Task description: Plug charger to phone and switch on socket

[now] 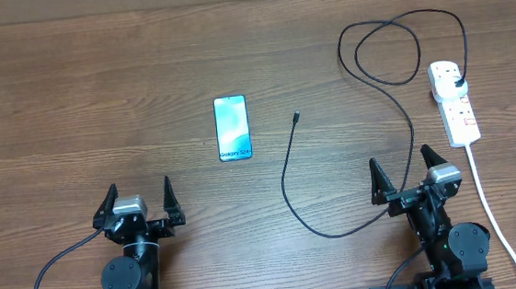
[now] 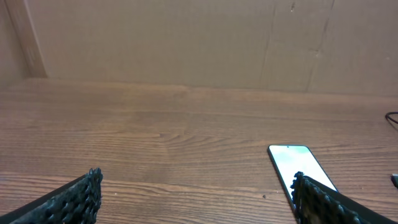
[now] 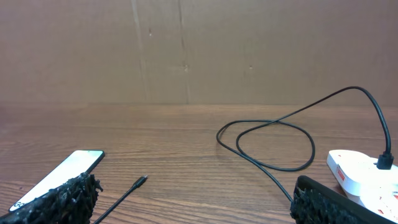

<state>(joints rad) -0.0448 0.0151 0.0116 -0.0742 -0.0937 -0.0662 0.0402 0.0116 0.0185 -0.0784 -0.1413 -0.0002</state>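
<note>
Both grippers are held up at the near edge of the table (image 1: 70, 104). The fingers of the left gripper (image 1: 139, 186) and the right gripper (image 1: 399, 160) are spread wide, nothing held. Charger (image 1: 286, 165) slack is curved ahead-left of the right gripper, with the connector tip (image 1: 296, 116) well apart to the right of the phone (image 1: 232, 128). The right arm is judged nearer the tip, the left nearer the phone. The phone's long axis runs near-to-far, with "Galaxy S24" read at its near end. At far right the plug (image 1: 457, 83) is already seated in the socket (image 1: 459, 115).

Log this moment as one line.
left gripper: open, empty | right gripper: open, empty | charger: plugged in socket, tip apart from phone
</note>
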